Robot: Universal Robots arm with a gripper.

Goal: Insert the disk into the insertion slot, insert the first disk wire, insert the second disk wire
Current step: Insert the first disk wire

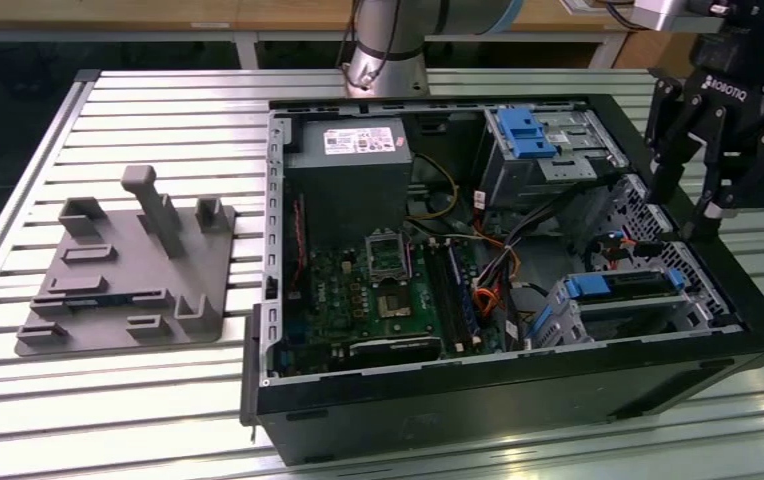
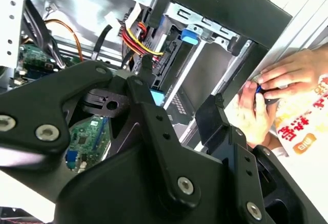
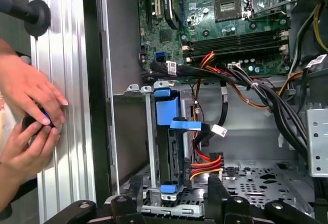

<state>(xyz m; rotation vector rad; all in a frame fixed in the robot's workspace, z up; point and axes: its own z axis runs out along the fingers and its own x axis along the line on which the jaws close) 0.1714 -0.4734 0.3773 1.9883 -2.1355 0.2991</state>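
Pincer — jaws wide, gripping nothing — hangs clear above the disk, which sits in the insertion slot inside the case

- This is a robotics lab or test workshop, not a home.
- The worktable is built of slatted aluminium profiles, and a robot arm's base rises from it.
- An open desktop computer case lies on the table, its motherboard and cabling bared.
- A grey fixture plate with upright pegs sits beside the case.
- Wooden benches stand behind.
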